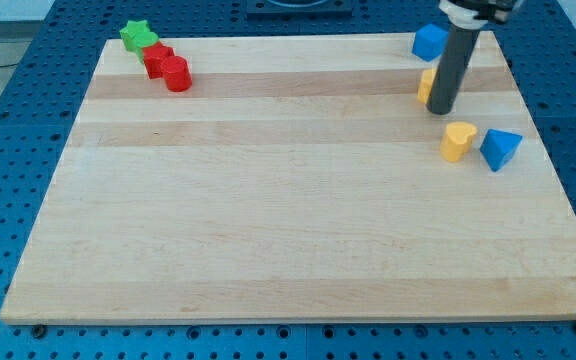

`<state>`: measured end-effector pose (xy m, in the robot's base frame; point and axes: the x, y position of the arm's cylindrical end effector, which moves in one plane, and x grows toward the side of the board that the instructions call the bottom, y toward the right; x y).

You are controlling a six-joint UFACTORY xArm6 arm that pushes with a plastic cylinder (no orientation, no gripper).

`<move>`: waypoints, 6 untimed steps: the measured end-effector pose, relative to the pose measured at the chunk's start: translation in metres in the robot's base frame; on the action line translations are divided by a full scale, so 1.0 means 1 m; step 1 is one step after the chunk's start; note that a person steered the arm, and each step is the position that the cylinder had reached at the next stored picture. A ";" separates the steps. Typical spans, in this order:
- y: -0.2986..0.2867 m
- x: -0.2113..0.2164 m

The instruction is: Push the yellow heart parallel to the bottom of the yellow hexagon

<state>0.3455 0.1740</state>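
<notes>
Behind rod (pixel 452 65), yellow hexagon (pixel 425 86) mostly hidden; tip (pixel 440 110) visible.

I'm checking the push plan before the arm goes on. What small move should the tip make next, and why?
Probably a short slide toward the view's bottom and right, stopping at the yellow heart. My tip now rests apart from it, up-left, right against the yellow hexagon, which the rod mostly hides. The blue triangle sits close on the heart's right, so push gently.
</notes>
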 end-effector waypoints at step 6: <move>-0.028 0.012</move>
<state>0.3575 0.1458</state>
